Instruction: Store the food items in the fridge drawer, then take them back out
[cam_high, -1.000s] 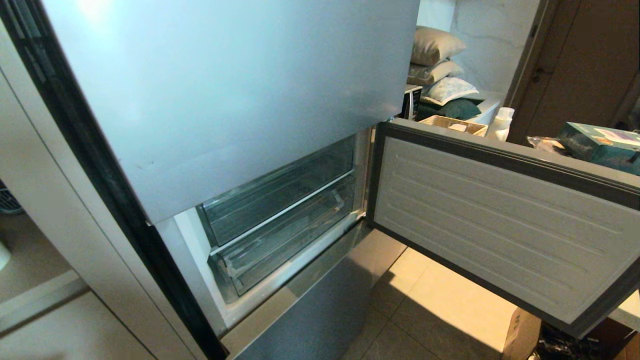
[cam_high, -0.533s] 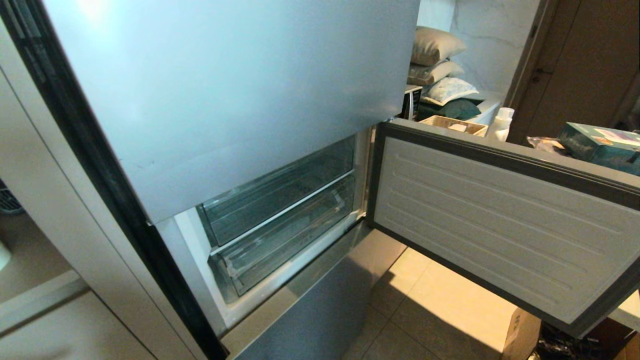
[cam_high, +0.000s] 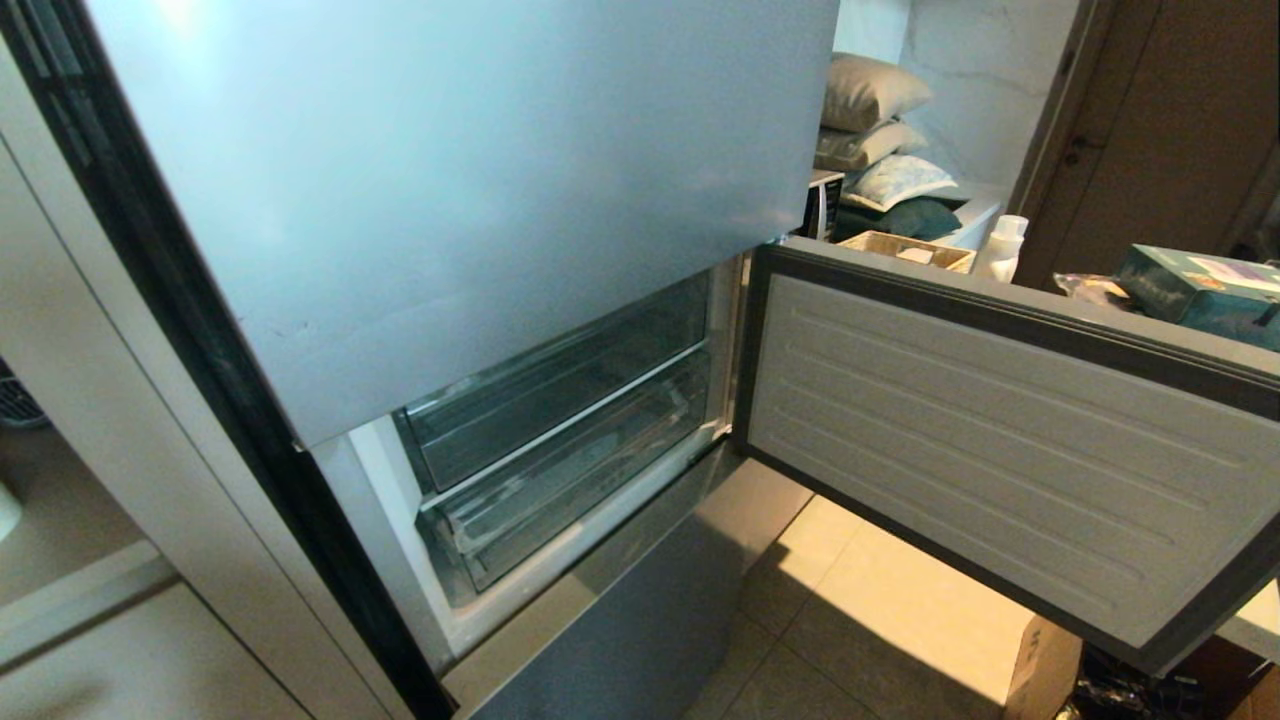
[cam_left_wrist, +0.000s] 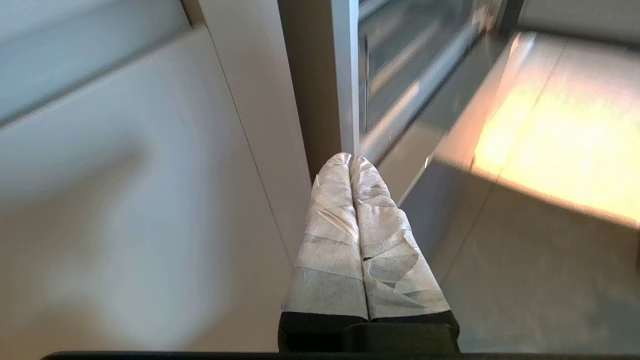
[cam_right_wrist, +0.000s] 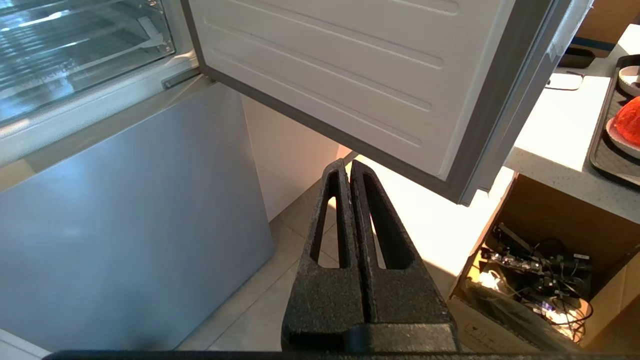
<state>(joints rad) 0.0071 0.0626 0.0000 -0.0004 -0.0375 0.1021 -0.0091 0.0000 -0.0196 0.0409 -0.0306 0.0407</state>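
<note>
Behind the swung-open middle door of the silver-blue fridge, the fridge drawer sits pushed in, the lower of two clear bins, with the clear-fronted compartment just above it. From the head view its ribbed floor shows through the front lip, and no red piece can be made out inside. Neither arm reaches into that view.

Off to the left of the fridge, the left gripper hangs low and points forward, nearly level, its tape-wrapped fingers pressed flat together — jaws closed on nothing. Their tips lie in front of the fridge's side edge, where a pale cabinet panel meets the metal frame; the picture is smeared there, so I cannot tell whether they touch anything.

Under the open door the right gripper is also low, aimed forward, nearly level — its black foam fingers meet along their length, jaws shut and empty. Beside it stands the closed silver lower door of the fridge.

At the far right of the right wrist view, a dark tray rests on the pale tabletop, and one of the food items, orange-red and rounded, lies in a shallow dish on it, cut off by the picture's edge. A cardboard box of cables sits on the floor below.
</note>
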